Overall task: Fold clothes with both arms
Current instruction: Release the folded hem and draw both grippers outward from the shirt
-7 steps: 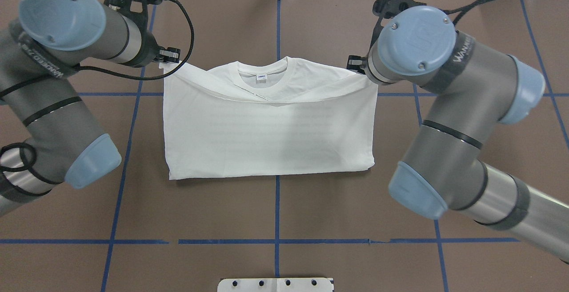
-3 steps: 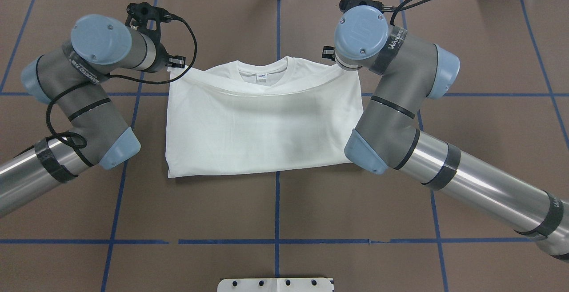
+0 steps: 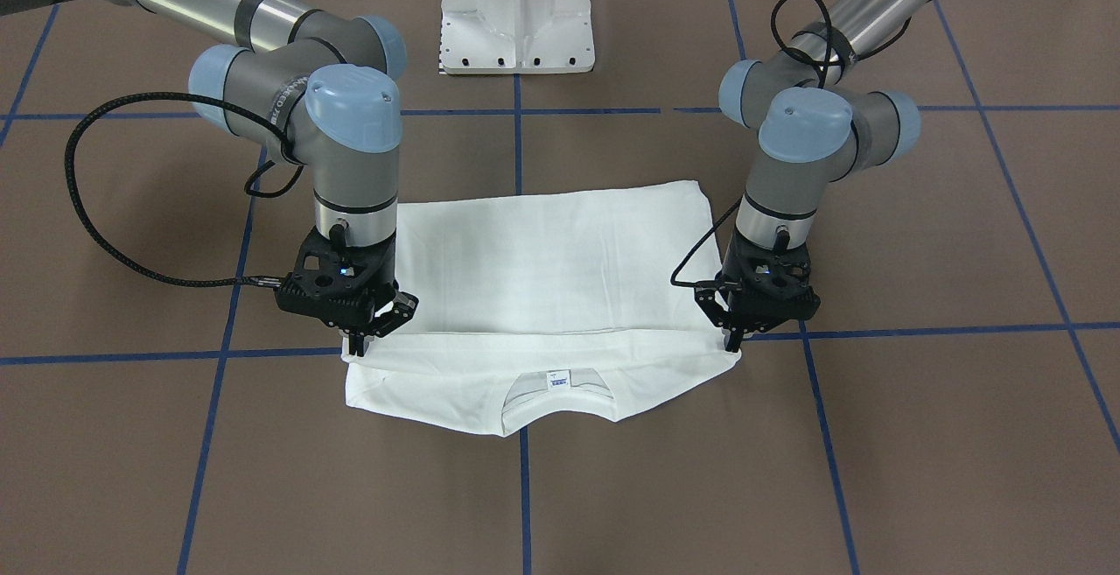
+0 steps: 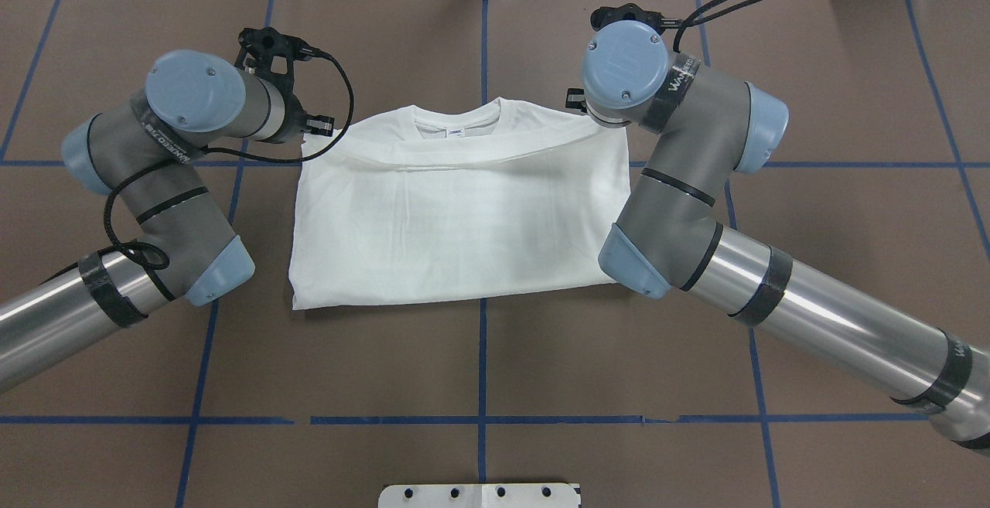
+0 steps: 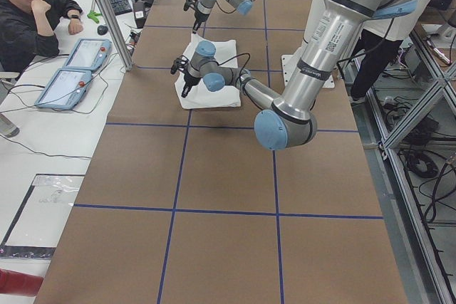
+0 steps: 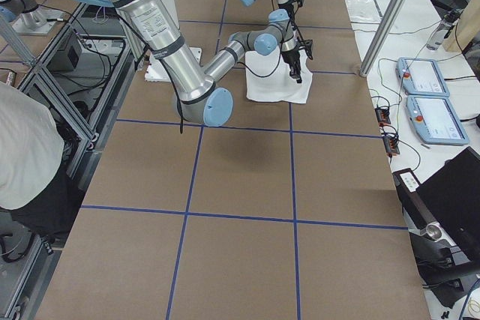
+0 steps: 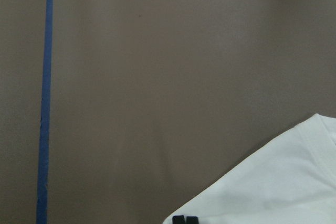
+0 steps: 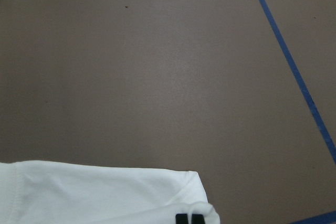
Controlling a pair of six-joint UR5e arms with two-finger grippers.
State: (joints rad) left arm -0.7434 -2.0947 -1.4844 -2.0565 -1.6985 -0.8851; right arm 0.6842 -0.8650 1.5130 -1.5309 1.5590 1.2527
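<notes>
White T-shirt (image 4: 464,222) lies folded mid-bench (image 4: 348,369) across the centre blue tape line (image 4: 481,384), collar (image 4: 456,115) and neck label (image 4: 455,134) on the side away from the robot, top layer's edge just short of the collar. Left pincer (image 3: 731,344) is clenched on that layer's corner on the robot's left, right pincer (image 3: 357,346) clenched on the opposite corner, both pointing down at a slant, low over the bench. Wrist views show the pads (image 8: 182,219) pressed together with white cloth bunched at them.
</notes>
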